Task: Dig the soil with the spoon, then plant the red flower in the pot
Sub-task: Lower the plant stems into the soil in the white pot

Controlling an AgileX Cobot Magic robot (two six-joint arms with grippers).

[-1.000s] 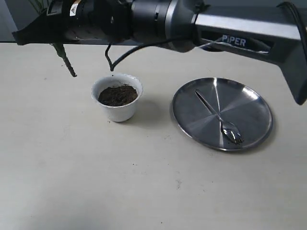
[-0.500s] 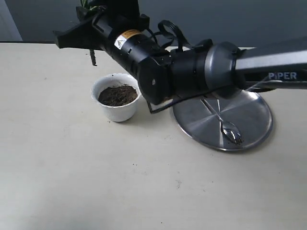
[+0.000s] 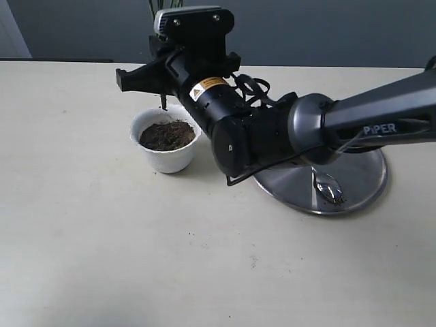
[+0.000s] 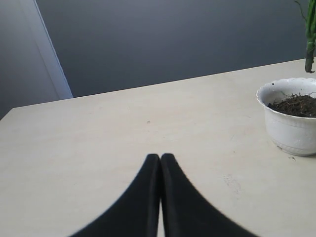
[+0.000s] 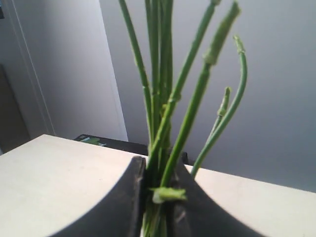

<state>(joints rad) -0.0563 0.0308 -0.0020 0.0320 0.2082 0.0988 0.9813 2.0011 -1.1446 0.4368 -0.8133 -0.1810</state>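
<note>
The white scalloped pot (image 3: 167, 151) holds dark soil (image 3: 167, 135) left of centre on the table. My right gripper (image 3: 163, 80) reaches across from the right and hangs just above the pot's far rim, shut on the flower's green stems (image 5: 187, 98). One dark stem end (image 3: 163, 104) points down at the rim. The red bloom is out of view. The silver spoon (image 3: 328, 187) lies on the steel plate, its handle hidden by the arm. My left gripper (image 4: 160, 157) is shut and empty, held well above the table, outside the exterior view, with the soil (image 4: 296, 104) and a stem (image 4: 310, 44) in its view.
The round steel plate (image 3: 371, 178) sits right of the pot, half covered by the right arm (image 3: 272, 133). A dark wall stands behind the table's far edge.
The right arm swung down and to the right with the flower; the stem end moved from left of the pot to just over its far rim. Pot, plate and spoon stayed put.
</note>
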